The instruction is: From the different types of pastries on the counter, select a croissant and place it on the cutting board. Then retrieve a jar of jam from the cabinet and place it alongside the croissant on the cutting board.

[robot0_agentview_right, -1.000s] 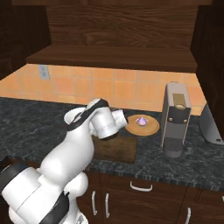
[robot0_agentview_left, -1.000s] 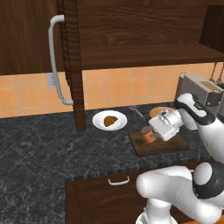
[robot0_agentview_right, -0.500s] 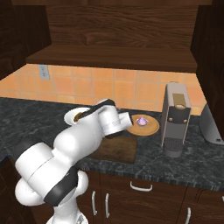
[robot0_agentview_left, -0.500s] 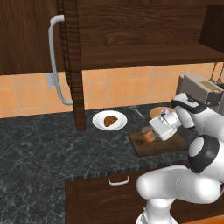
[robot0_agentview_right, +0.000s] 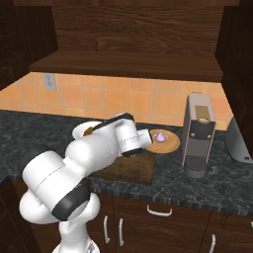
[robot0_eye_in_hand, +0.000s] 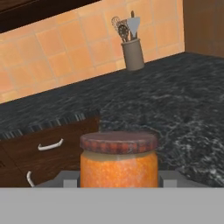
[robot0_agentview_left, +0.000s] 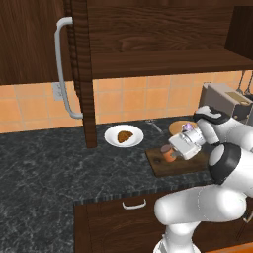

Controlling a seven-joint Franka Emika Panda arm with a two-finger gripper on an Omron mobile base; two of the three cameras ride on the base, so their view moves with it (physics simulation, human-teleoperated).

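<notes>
While the croissant point(robot0_agentview_left: 124, 136) sits on the white plate point(robot0_agentview_left: 111, 140) left of the cutting board point(robot0_agentview_left: 170, 166), the jaws look clamped on the jam jar point(robot0_eye_in_hand: 118, 160) right over that board on the counter point(robot0_agentview_left: 44, 178).

You get flat, even rendered light, no visible source. Orange tiled backsplash point(robot0_agentview_left: 163, 96) brightest area; dark wooden wall cabinet point(robot0_agentview_right: 133, 34) interior dim, nearly black at upper corners. Black-grey marbled stone counter point(robot0_agentview_left: 44, 178) shows no glare. Soft shading on glossy white robot arm point(robot0_agentview_right: 89, 153). Hand view soft, slightly blurry; grey utensil holder point(robot0_eye_in_hand: 132, 54) coarse. No edge distortion.
</notes>
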